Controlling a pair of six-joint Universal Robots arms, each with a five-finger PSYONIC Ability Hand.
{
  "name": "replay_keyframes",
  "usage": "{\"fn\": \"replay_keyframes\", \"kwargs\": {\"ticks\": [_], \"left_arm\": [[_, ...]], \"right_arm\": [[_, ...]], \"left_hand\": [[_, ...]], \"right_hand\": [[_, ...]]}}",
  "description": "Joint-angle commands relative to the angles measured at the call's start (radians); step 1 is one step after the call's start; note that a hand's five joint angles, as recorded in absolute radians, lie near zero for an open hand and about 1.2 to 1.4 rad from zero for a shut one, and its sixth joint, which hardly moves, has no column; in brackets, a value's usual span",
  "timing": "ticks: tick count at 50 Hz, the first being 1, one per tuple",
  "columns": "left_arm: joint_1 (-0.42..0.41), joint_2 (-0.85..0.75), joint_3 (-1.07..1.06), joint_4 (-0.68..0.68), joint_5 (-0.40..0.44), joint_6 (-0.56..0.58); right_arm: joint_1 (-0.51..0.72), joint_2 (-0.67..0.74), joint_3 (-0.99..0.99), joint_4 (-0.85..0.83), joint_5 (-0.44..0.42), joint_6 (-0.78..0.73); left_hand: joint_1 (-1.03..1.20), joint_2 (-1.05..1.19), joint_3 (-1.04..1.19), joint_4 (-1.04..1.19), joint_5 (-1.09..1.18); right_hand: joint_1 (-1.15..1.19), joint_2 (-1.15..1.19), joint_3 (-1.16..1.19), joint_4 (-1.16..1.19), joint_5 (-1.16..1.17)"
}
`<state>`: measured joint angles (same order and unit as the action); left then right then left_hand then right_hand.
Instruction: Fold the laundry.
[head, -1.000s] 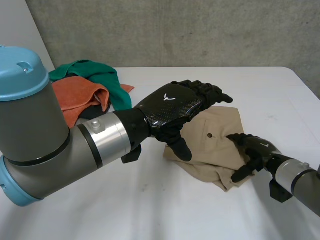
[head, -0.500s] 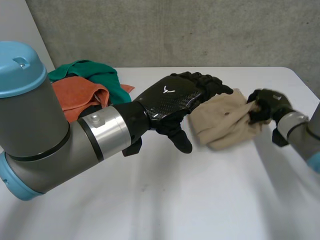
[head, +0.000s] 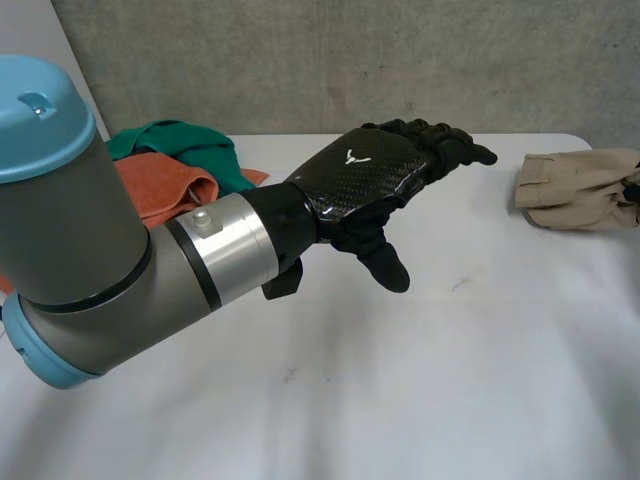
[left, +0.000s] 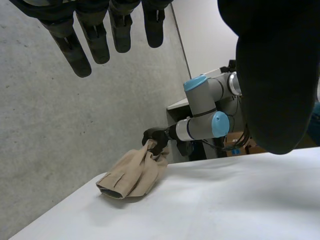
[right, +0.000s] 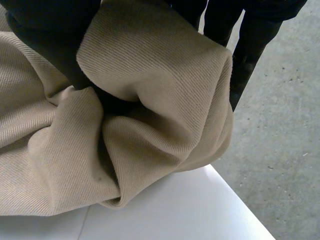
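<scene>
A bunched tan garment lies at the table's far right edge. My right hand is shut on it, pinching a fold of the tan garment between the thumb and fingers. In the left wrist view the tan garment rests on the table just below that hand. My left hand is open with straight fingers and hovers over the middle of the table, well apart from the garment. Its fingers touch nothing.
A green cloth and an orange cloth lie heaped at the back left, behind my left arm. The table's back edge runs beside the garment. A concrete wall stands behind the table.
My right hand closed on the tan garment and dragged it from the table's middle to the far right edge, bunching it. My left hand rose slightly and stayed open.
</scene>
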<state>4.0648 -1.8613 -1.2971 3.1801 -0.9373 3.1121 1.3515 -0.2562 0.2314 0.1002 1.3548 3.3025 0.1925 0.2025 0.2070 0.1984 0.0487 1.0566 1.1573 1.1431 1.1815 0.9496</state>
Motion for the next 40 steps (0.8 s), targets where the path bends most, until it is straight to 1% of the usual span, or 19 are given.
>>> {"fn": "replay_keyframes", "kwargs": {"ticks": [1,2,3,9,10,13,14,17,21,24,25,27,29,31,32,34,35,37,40], "left_arm": [[-0.012,-0.012,-0.002,0.0,0.0,-0.001],[-0.014,-0.012,-0.002,0.0,0.0,-0.001],[-0.014,-0.012,-0.004,0.0,0.0,-0.001],[-0.014,-0.009,-0.011,0.0,-0.001,-0.001],[-0.014,-0.007,-0.011,0.0,-0.002,-0.001],[-0.014,-0.004,-0.013,0.0,-0.002,-0.001],[-0.014,-0.002,-0.013,0.0,-0.002,-0.001],[-0.014,0.002,-0.013,0.0,-0.002,-0.001],[-0.009,0.004,-0.01,0.001,-0.005,0.0],[-0.003,0.005,0.001,0.004,-0.024,0.0],[0.005,0.008,0.004,0.009,-0.055,0.0],[0.019,0.014,0.009,0.014,-0.095,0.002],[0.057,0.021,0.019,0.026,-0.172,0.006],[0.118,0.022,0.028,0.043,-0.253,0.013],[0.14,0.024,0.03,0.052,-0.28,0.014],[0.184,0.021,0.032,0.073,-0.331,0.025],[0.23,0.013,0.033,0.099,-0.383,0.051],[0.272,0.002,0.035,0.126,-0.426,0.097],[0.348,-0.067,0.042,0.15,-0.477,0.248]], "right_arm": [[-0.025,0.005,0.0,0.009,-0.029,0.0],[-0.034,0.005,0.0,0.007,-0.028,-0.001],[-0.04,0.005,0.0,0.007,-0.026,-0.001],[-0.074,0.005,-0.001,0.007,0.026,-0.076],[-0.08,0.002,0.0,0.007,0.071,-0.134],[-0.078,-0.006,0.014,0.006,0.128,-0.251],[-0.074,-0.018,0.04,0.003,0.139,-0.318],[-0.063,-0.064,0.106,-0.004,0.122,-0.392],[-0.035,-0.219,0.31,-0.094,0.127,-0.437],[-0.017,-0.392,0.55,-0.255,0.122,-0.446],[-0.014,-0.443,0.625,-0.308,0.119,-0.449],[-0.011,-0.564,0.793,-0.453,0.104,-0.458],[-0.005,-0.676,0.956,-0.586,0.075,-0.474],[0.009,-0.742,1.054,-0.646,0.044,-0.485],[0.032,-0.799,1.141,-0.677,-0.001,-0.495],[0.058,-0.848,1.216,-0.68,-0.06,-0.509],[0.07,-0.871,1.253,-0.68,-0.089,-0.518],[0.101,-0.931,1.364,-0.677,-0.189,-0.56],[0.119,-1.013,1.481,-0.645,-0.279,-0.633]], "left_hand": [[0.003,-0.007,-0.011,-0.002,-0.027],[0.003,-0.007,-0.011,-0.002,-0.027],[0.003,-0.007,-0.011,-0.002,-0.027],[0.003,-0.007,-0.011,-0.002,-0.027],[0.003,-0.007,-0.011,-0.002,-0.027],[0.006,-0.004,-0.008,0.0,-0.024],[0.003,-0.007,-0.011,-0.002,-0.027],[0.006,-0.004,-0.008,0.0,-0.024],[0.006,-0.004,-0.008,0.0,-0.024],[0.006,-0.004,-0.008,0.0,-0.024],[0.009,-0.001,-0.005,0.003,-0.022],[0.009,-0.001,-0.005,0.003,-0.022],[0.009,-0.001,-0.005,0.003,-0.022],[0.009,-0.001,-0.005,0.003,-0.022],[0.009,-0.001,-0.005,0.003,-0.022],[0.009,-0.001,-0.005,0.003,-0.022],[0.009,-0.001,-0.005,0.003,-0.022],[0.012,0.002,-0.002,0.006,-0.019],[0.018,0.008,0.004,0.012,-0.013]], "right_hand": [[0.34,0.239,0.253,0.215,0.272],[-0.505,-0.606,-0.592,-0.63,-0.573],[-0.882,-0.983,-0.969,-1.007,-0.95],[-0.882,-0.983,-0.969,-1.007,-0.95],[-0.882,-0.983,-0.969,-1.007,-0.95],[-0.882,-0.983,-0.969,-1.007,-0.95],[-0.882,-0.983,-0.969,-1.007,-0.95],[-0.882,-0.983,-0.969,-1.007,-0.95],[-0.882,-0.983,-0.969,-1.007,-0.95],[-0.882,-0.983,-0.969,-1.007,-0.95],[-0.882,-0.983,-0.969,-1.007,-0.95],[-0.882,-0.983,-0.969,-1.007,-0.95],[-0.882,-0.983,-0.969,-1.007,-0.95],[-0.882,-0.983,-0.969,-1.007,-0.95],[-0.882,-0.983,-0.969,-1.007,-0.95],[-0.882,-0.983,-0.969,-1.007,-0.95],[-0.882,-0.983,-0.969,-1.007,-0.95],[-0.882,-0.983,-0.969,-1.007,-0.95],[-0.882,-0.983,-0.969,-1.007,-0.95]]}}
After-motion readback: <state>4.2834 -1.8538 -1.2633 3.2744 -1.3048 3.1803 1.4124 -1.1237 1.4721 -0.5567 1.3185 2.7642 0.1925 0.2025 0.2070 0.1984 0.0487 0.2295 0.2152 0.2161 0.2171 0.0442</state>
